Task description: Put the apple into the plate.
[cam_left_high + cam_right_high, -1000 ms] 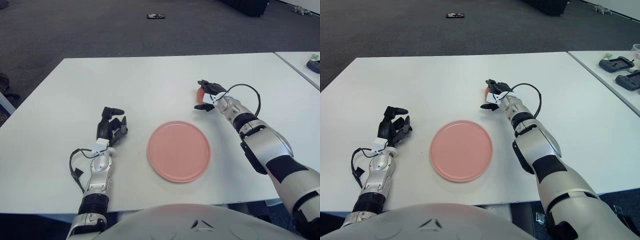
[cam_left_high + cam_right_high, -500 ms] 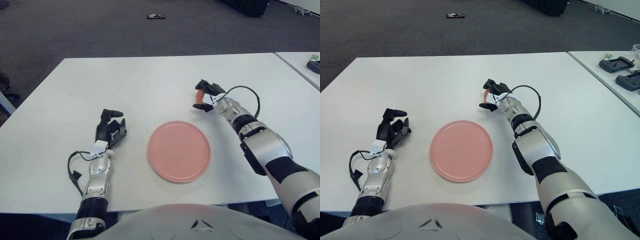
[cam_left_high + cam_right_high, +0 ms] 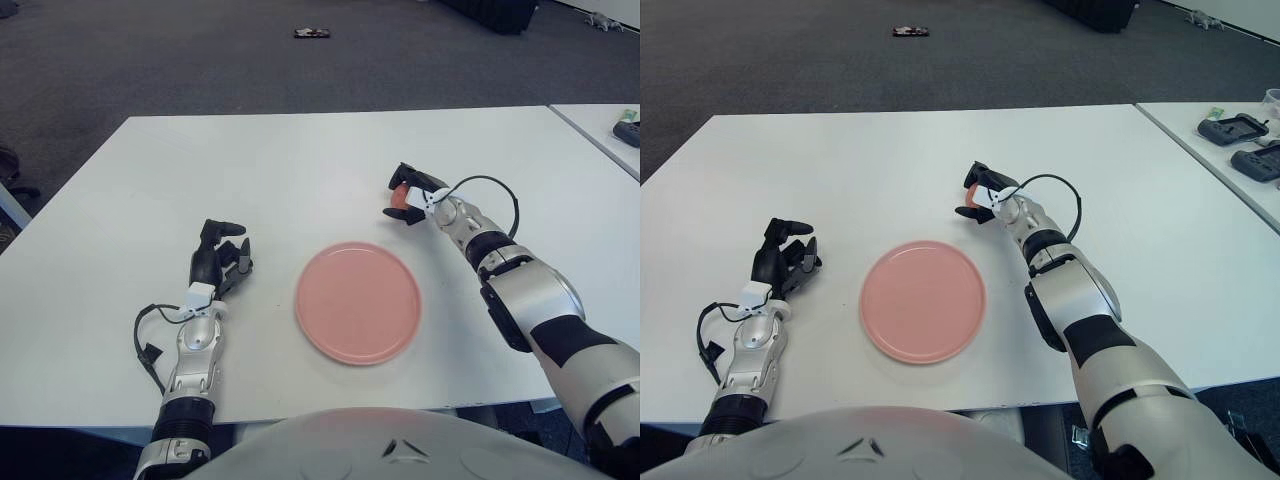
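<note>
A red apple (image 3: 398,197) is held in my right hand (image 3: 410,193), whose dark fingers curl around it just above the white table, up and right of the plate. The round pink plate (image 3: 357,301) lies flat near the table's front middle, with nothing on it. The apple shows only partly between the fingers (image 3: 980,176). My left hand (image 3: 219,260) shows to the left of the plate, fingers loosely curled and holding nothing.
The white table (image 3: 300,170) runs wide behind the plate. A second table (image 3: 1230,130) at the far right carries dark devices. A small dark object (image 3: 312,33) lies on the grey carpet beyond.
My right hand with the apple has shifted slightly left and toward the plate. My left hand has drawn back a little toward me.
</note>
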Controlling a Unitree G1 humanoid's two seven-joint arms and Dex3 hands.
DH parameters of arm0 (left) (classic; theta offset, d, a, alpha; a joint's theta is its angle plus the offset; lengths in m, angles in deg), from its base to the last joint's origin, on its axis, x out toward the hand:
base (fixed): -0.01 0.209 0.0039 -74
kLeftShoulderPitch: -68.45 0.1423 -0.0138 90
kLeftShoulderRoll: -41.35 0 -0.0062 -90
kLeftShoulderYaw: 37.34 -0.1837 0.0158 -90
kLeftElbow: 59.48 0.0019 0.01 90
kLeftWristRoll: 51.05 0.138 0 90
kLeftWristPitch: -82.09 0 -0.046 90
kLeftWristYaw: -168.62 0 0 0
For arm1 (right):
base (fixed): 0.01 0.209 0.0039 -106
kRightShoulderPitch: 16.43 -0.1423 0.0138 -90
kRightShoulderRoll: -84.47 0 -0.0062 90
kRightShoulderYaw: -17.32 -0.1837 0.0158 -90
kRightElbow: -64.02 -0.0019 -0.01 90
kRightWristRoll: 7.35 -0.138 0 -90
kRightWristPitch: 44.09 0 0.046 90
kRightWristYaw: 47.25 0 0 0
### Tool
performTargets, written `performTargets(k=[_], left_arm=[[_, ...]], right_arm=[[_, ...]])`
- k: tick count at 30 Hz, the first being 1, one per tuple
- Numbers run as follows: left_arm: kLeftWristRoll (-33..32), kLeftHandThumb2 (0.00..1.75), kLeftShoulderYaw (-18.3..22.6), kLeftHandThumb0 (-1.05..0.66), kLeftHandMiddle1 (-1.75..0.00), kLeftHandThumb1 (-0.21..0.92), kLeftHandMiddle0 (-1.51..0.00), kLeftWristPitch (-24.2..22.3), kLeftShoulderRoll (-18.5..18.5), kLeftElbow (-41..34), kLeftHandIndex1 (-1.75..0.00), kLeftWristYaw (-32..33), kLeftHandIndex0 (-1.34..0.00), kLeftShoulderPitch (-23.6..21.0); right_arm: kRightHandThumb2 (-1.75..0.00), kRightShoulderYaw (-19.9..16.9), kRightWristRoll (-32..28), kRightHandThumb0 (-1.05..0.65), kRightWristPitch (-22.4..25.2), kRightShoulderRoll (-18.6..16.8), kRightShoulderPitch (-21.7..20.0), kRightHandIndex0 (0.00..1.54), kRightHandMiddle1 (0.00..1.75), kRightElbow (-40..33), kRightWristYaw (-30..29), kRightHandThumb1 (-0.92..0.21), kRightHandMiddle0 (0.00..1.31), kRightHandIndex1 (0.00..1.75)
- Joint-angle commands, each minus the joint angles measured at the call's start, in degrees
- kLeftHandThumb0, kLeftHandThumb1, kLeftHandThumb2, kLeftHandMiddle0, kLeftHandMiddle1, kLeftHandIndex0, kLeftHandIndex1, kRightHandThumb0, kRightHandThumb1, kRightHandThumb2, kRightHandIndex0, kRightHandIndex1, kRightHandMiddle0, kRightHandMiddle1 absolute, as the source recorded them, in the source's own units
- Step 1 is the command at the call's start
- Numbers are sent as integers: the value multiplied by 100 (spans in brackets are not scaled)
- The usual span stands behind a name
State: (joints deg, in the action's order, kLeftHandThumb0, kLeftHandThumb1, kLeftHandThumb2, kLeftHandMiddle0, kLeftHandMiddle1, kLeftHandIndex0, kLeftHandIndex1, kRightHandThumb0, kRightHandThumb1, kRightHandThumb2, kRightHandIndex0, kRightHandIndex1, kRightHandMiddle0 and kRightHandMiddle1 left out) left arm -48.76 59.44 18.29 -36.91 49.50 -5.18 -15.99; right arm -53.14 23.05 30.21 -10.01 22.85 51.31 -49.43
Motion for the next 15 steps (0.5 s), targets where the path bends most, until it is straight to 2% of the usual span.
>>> performTargets(k=[1,4,6,9,12,15], left_arm=[[-12,78,22,-37,-175,74,-82,-82,44,116,-175,9,-31,183],[-4,78,17,-37,-175,74,-82,-120,45,85,-175,19,-31,191],[-10,78,17,-37,-175,74,-82,-138,48,57,-175,15,-31,198],[-2,78,20,-37,-175,74,-83,-142,56,33,-175,32,-31,202],[7,79,25,-37,-175,74,-85,-160,52,15,-175,42,-31,202],[5,79,27,-38,-175,73,-86,-148,41,39,-175,28,-31,196]], right_arm=[[-103,-81,-98,-1,89,-133,313,54,175,143,291,-47,44,143],[-123,-99,-101,-1,33,-126,319,57,172,134,256,-35,46,162],[-131,-69,-46,-1,-49,-115,315,61,168,123,177,-29,50,168],[-140,-14,33,-1,-135,-101,300,65,165,112,54,-22,55,173],[-151,18,61,-1,-159,-94,279,70,170,111,6,-14,57,174],[-155,24,42,-1,-165,-94,242,72,173,105,9,-12,57,174]])
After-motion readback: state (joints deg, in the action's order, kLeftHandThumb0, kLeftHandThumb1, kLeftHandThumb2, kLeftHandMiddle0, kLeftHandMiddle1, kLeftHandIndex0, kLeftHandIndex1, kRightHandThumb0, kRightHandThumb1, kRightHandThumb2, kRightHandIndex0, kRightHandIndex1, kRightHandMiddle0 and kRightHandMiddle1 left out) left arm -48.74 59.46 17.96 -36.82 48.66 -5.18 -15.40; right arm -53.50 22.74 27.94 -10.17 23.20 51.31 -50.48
